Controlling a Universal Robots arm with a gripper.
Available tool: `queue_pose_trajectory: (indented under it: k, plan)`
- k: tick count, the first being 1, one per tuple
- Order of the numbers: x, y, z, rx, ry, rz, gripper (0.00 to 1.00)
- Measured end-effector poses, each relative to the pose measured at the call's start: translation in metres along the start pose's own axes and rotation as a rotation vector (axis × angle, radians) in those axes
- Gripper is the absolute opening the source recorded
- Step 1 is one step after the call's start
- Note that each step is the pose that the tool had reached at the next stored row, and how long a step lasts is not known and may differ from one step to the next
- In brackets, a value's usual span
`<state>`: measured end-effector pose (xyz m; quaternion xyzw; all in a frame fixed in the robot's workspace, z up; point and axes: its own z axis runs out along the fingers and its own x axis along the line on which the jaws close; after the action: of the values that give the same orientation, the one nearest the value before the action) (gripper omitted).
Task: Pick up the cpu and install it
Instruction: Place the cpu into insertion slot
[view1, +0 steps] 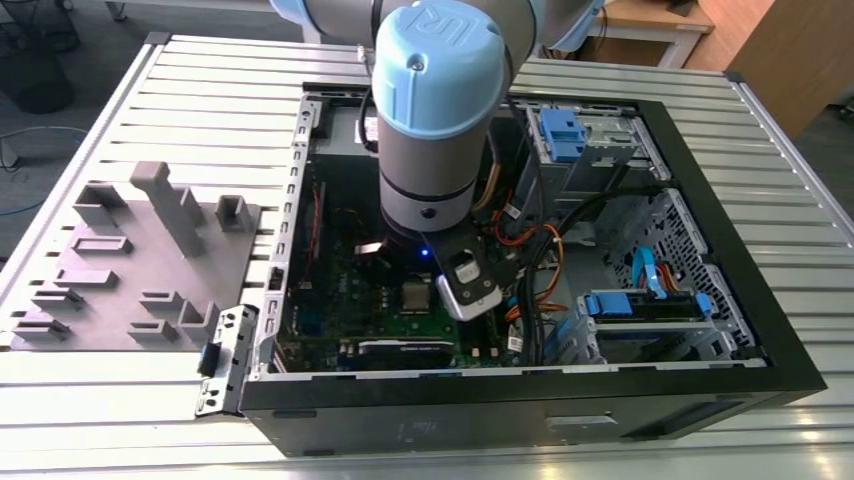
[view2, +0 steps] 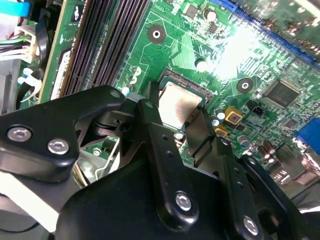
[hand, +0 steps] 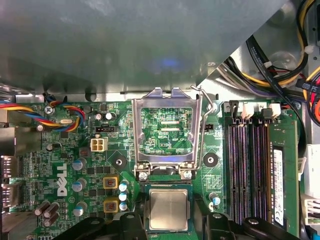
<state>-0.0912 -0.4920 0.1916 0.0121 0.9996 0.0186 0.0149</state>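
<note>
My claw (hand: 169, 227) is low inside the computer case (view1: 534, 420) and straddles the cpu (hand: 169, 209), black links on either side of it in both wrist views. Whether it is clamped on the chip or has let go, I cannot tell. The cpu lies flat and square in its socket on the motherboard (hand: 65, 145), silvery top up, so it looks seated to me. Just beyond it the metal socket frame (hand: 167, 95) stands hinged open, leaving the socket free for the chip. The memory sticks (hand: 245, 170) run alongside. Further out, in the exterior view, the grey tray (view1: 120, 270) lies beside the case on the slatted table (view1: 200, 90).
</note>
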Motion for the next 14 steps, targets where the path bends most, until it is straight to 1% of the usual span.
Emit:
queue_pose_trajectory:
  k: [6, 11, 12, 13, 14]
  plan:
    - [0.0, 0.0, -0.0013, -0.0059, 0.0001, 0.0, 0.46]
    - [0.0, -0.0001, -0.0013, -0.0062, 0.0002, 0.0, 0.46]
    - [-0.0002, -0.0001, -0.0012, -0.0062, 0.0027, 0.0, 0.46]
    - [-0.0004, -0.0002, -0.001, -0.0062, 0.0103, 0.0, 0.46]
    - [-0.0006, -0.0003, -0.0009, -0.0057, 0.0195, 0.001, 0.46]
